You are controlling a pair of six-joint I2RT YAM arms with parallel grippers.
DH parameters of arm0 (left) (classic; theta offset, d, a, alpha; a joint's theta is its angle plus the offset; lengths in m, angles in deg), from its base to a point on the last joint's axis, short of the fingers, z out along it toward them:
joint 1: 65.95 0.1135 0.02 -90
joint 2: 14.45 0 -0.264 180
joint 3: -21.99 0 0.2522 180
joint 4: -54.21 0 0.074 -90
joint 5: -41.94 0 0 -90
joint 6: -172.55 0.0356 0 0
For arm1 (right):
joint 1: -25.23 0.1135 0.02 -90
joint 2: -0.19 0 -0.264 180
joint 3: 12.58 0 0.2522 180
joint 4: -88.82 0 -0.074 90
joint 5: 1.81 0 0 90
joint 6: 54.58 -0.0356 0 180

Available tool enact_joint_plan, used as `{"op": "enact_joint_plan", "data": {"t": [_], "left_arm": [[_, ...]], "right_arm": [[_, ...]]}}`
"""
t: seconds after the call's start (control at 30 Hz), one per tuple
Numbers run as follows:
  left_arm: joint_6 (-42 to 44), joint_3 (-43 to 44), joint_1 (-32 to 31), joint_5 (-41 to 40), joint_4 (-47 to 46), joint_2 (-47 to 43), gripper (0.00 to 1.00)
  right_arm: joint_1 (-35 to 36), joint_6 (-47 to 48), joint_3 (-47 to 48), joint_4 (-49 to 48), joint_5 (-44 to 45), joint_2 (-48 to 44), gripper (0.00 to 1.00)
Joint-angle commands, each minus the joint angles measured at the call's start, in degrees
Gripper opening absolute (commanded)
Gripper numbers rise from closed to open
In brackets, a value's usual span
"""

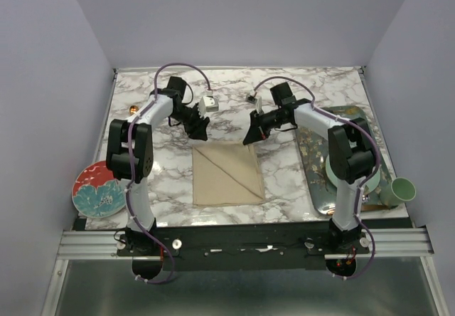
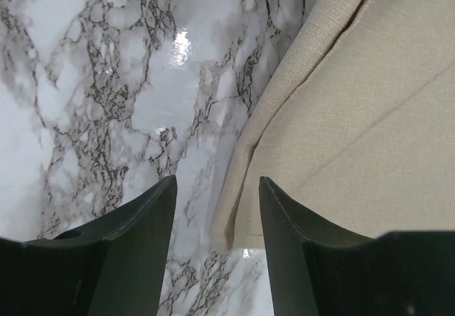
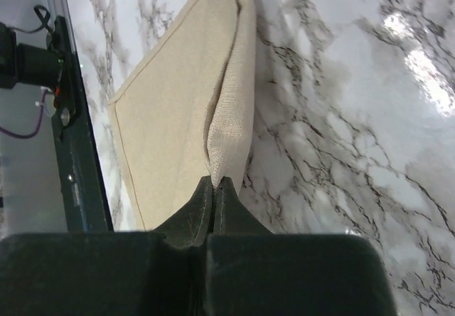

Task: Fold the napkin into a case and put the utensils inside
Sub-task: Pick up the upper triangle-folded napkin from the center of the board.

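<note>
The beige napkin [image 1: 226, 174] lies flat in the middle of the marble table, with a diagonal crease across it. My left gripper [image 1: 200, 132] hovers open over its far left corner. In the left wrist view the napkin [image 2: 355, 117] has that corner lying loose between the spread fingers of the left gripper [image 2: 217, 182]. My right gripper [image 1: 249, 139] is at the far right corner. In the right wrist view the right gripper [image 3: 215, 182] is shut on the napkin [image 3: 178, 88], pinching a raised fold of its edge. No case shows, and I cannot make out the utensils.
A long patterned tray [image 1: 316, 181] lies along the right side under the right arm. A pale green cup [image 1: 402, 189] stands at its near right corner. A red plate with a blue flower [image 1: 99, 188] sits at the near left edge.
</note>
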Motion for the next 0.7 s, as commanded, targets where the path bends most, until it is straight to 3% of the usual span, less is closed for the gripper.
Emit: {"op": "enact_joint_plan", "data": {"t": [0.0, 0.67], "left_arm": [[3.05, 2.51, -0.35, 1.9, 4.1, 2.91, 0.59], [11.31, -1.35, 2.46, -0.73, 6.82, -1.47, 0.6]], "right_arm": [[3.05, 8.2, -2.86, -0.53, 1.09, -6.16, 0.01], [4.28, 12.61, -3.48, 1.32, 1.8, -10.29, 0.01]]}}
